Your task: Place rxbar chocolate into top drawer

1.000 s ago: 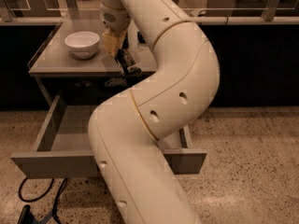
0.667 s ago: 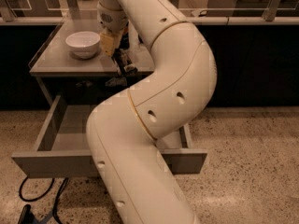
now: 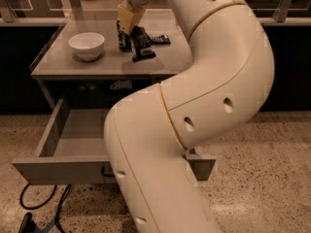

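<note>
The black two-finger gripper [image 3: 138, 45], grip state impossible to tell, is being held low over the grey tabletop [image 3: 97, 67] at the dark-wrapped flat rxbar chocolate [image 3: 160, 39], while the wide grey top drawer [image 3: 48, 168] is being presented open at 6 o'clock to receive it.

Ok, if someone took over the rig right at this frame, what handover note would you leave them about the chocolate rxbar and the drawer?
Gripper: low over the table, right of the white bowl.
Rxbar chocolate: looks to be the dark flat bar at the gripper; impossible to tell whether it is gripped.
Top drawer: pulled open below the table. The arm hides its right part, and no bar shows in the part that can be seen.
Done: drawer open. Whether the bar is grasped yet is impossible to tell.
Left: make sure the bar is in the grip, carry it forward and down, release it in the drawer.
</note>
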